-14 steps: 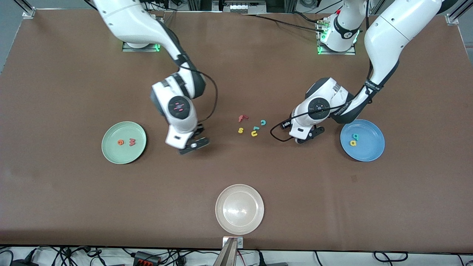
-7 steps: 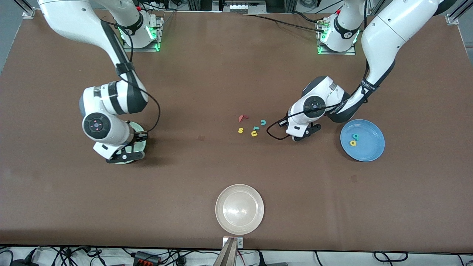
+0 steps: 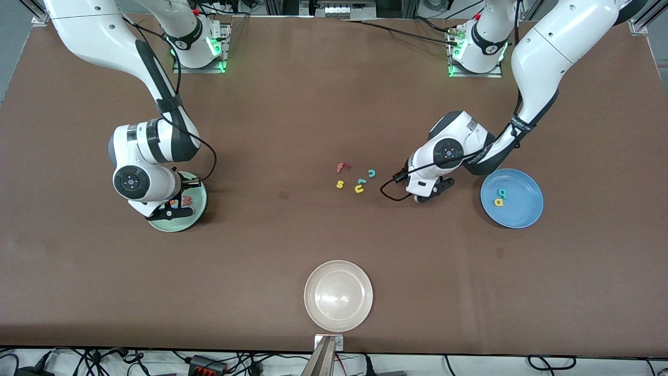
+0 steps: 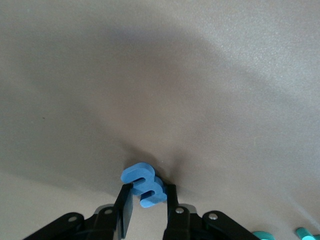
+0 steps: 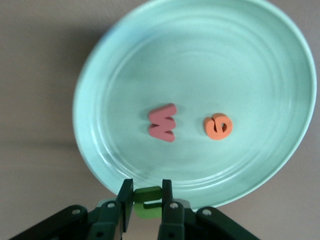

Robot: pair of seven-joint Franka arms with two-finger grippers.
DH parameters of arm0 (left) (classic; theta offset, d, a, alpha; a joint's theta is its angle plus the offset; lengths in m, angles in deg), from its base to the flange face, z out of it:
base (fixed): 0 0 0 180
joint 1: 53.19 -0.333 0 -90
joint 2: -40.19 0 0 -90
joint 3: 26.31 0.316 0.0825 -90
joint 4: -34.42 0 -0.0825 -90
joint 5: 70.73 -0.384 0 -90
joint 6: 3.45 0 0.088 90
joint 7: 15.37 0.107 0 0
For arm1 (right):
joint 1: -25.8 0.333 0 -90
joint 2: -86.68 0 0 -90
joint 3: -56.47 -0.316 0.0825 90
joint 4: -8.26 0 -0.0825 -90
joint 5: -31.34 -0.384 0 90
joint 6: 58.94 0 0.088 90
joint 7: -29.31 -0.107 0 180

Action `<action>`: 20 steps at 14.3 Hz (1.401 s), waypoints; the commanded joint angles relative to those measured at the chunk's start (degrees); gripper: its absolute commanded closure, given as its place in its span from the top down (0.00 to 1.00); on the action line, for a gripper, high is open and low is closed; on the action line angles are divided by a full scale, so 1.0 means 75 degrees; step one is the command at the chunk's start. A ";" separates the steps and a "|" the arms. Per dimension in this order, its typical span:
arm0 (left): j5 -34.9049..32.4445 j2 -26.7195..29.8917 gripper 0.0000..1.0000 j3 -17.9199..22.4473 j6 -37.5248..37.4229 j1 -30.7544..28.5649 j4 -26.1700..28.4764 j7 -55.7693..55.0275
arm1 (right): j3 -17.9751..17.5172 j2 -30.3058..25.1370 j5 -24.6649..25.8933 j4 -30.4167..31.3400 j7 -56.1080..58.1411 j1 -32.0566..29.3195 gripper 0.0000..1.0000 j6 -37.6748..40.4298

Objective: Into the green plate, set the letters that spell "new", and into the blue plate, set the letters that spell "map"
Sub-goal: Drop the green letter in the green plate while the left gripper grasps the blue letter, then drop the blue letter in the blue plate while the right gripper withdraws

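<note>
My left gripper (image 3: 428, 195) is low over the table between the loose letters and the blue plate (image 3: 523, 210); it is shut on the blue "m" (image 4: 144, 183), which is down at the table surface. On the blue plate lie the teal "p" (image 3: 502, 192) and the yellow "a" (image 3: 499, 202). My right gripper (image 3: 170, 211) hangs over the rim of the green plate (image 5: 200, 65), shut on the olive-green "n" (image 5: 148, 202). The red-pink "w" (image 5: 163, 122) and the orange "e" (image 5: 218, 126) lie in that plate.
Mid-table lie a red "f" (image 3: 342, 167), a yellow "s" (image 3: 340, 184), a teal "c" (image 3: 371, 173), a yellow "u" (image 3: 359, 189) and a small teal piece (image 3: 361, 181). A whitish-beige plate (image 3: 338, 295) sits near the front edge.
The right arm swung from mid-table toward its own end and now hangs over the green plate with the "n". The left gripper's jaws closed on the "m".
</note>
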 commanded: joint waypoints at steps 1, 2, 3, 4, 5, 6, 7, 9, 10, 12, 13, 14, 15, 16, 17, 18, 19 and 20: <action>0.0018 0.0051 0.14 0.0008 -0.0005 -0.0081 0.0039 0.0078 | -0.0131 0.0088 0.0026 0.0112 0.0021 -0.0227 0.11 -0.0096; 0.0018 0.0132 0.12 0.0008 -0.0156 -0.0093 0.0016 0.0090 | -0.0131 0.0124 0.0026 0.0112 0.0021 -0.0239 0.11 -0.0177; 0.0018 0.0353 0.11 -0.0003 -0.0552 -0.0104 -0.0077 0.0125 | -0.0131 0.0159 0.0026 0.0112 0.0021 -0.0239 0.13 -0.0201; 0.0018 0.0634 0.11 -0.0026 -0.1171 -0.0104 -0.0345 0.0334 | -0.0131 0.0241 0.0014 0.0089 -0.0002 -0.0239 0.29 -0.0283; 0.0018 0.0776 0.11 -0.0038 -0.1920 -0.0104 -0.0731 0.0673 | -0.0131 0.0242 0.0014 0.0089 -0.0037 -0.0262 0.73 -0.0399; 0.0018 0.0789 0.12 -0.0015 -0.2600 -0.0116 -0.1198 0.1082 | -0.0131 0.0230 0.0014 0.0054 -0.0061 -0.0367 1.00 -0.0412; 0.0018 0.0778 0.12 -0.0003 -0.3036 -0.0197 -0.1563 0.1539 | -0.0142 0.0137 -0.0009 0.0007 -0.0119 -0.0391 1.00 -0.0354; 0.0007 0.0754 0.12 0.0020 -0.3473 -0.0618 -0.2010 0.2697 | -0.0142 -0.0202 -0.0021 -0.0121 -0.0155 -0.0368 1.00 -0.0179; -0.0191 0.0754 0.12 0.0032 -0.3509 -0.0956 -0.2023 0.3365 | -0.0142 -0.0354 -0.0021 -0.0192 -0.0155 -0.0368 1.00 -0.0016; -0.0799 0.0684 0.13 0.0032 -0.3509 -0.1485 -0.1965 0.4409 | -0.0131 -0.0671 -0.0032 -0.0542 -0.0143 -0.0403 1.00 0.0406; -0.1034 0.0579 0.13 0.0160 -0.3509 -0.1638 -0.1953 0.4704 | -0.0119 -0.0730 -0.0160 -0.0834 -0.0131 -0.0449 1.00 0.0710; -0.1152 0.0544 0.13 0.0323 -0.3509 -0.1756 -0.1918 0.4974 | -0.0107 -0.0742 -0.0359 -0.1162 -0.0120 -0.0508 1.00 0.1003; -0.1165 0.0485 0.16 0.0476 -0.3509 -0.1873 -0.1883 0.5325 | -0.0107 -0.0742 -0.0546 -0.1617 -0.0085 -0.0601 1.00 0.1400; -0.1188 0.0311 0.19 0.0674 -0.3474 -0.2002 -0.1883 0.5572 | -0.0107 -0.0731 -0.0606 -0.2016 -0.0026 -0.0695 1.00 0.1775; -0.1235 0.0228 0.25 0.0746 -0.3416 -0.2142 -0.1813 0.5864 | -0.0107 -0.0731 -0.0607 -0.2484 0.0009 -0.0777 1.00 0.2127; -0.1236 0.0192 0.54 0.0758 -0.3404 -0.2190 -0.1778 0.5879 | -0.0096 -0.0742 -0.0630 -0.2942 -0.0002 -0.0882 1.00 0.2467; -0.1224 0.0203 0.95 0.0758 -0.3415 -0.2202 -0.1777 0.5879 | -0.0061 -0.0859 -0.0595 -0.3248 -0.0037 -0.0907 1.00 0.2772; -0.1235 0.0273 1.00 0.0747 -0.3485 -0.2214 -0.1789 0.5937 | -0.0026 -0.0906 -0.0595 -0.3576 -0.0038 -0.0965 1.00 0.3007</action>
